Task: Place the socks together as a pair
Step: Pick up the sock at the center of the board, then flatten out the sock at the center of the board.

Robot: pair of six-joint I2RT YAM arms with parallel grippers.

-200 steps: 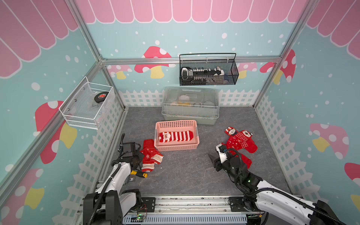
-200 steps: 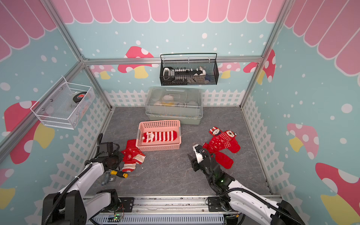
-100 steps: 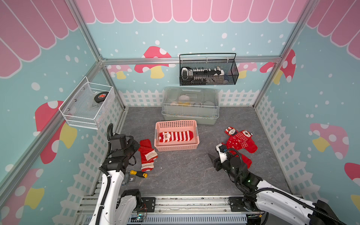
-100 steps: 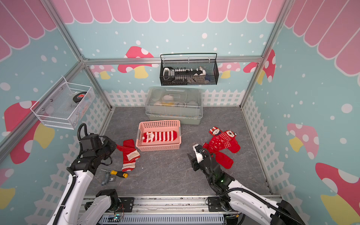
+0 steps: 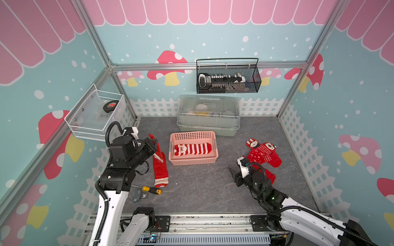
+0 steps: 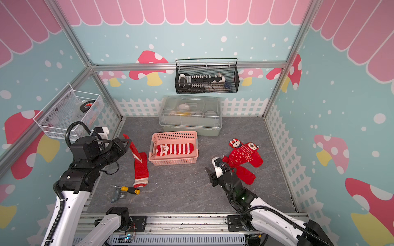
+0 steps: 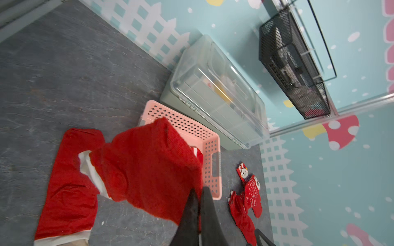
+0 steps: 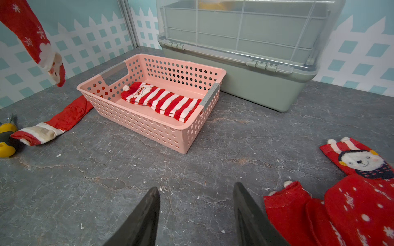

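Note:
My left gripper (image 5: pixel 154 143) (image 7: pixel 199 189) is shut on a red snowflake sock (image 5: pixel 156 149) (image 8: pixel 32 36), which hangs in the air left of the pink basket (image 5: pixel 191 134), Santa face downward. Below it a second red sock (image 5: pixel 161 171) (image 8: pixel 64 119) lies stretched on the floor. A red-and-white striped Santa sock (image 5: pixel 193 149) (image 8: pixel 162 100) lies inside the basket. Red socks with bear faces (image 5: pixel 264 153) (image 8: pixel 360 161) lie in a heap at the right. My right gripper (image 5: pixel 236 170) (image 8: pixel 196 191) is open and holds nothing, low over the floor beside that heap.
A grey-green box with a clear lid (image 5: pixel 207 115) stands behind the basket. A yellow-handled screwdriver (image 5: pixel 150 189) and a small grey part (image 5: pixel 139 196) lie at the front left. A black wire basket (image 5: pixel 228 78) and a white one (image 5: pixel 96 115) hang on the walls.
My left arm has risen from the floor with the snowflake sock and swung toward the basket. The other sock stayed down and now lies stretched out. The right arm has not moved.

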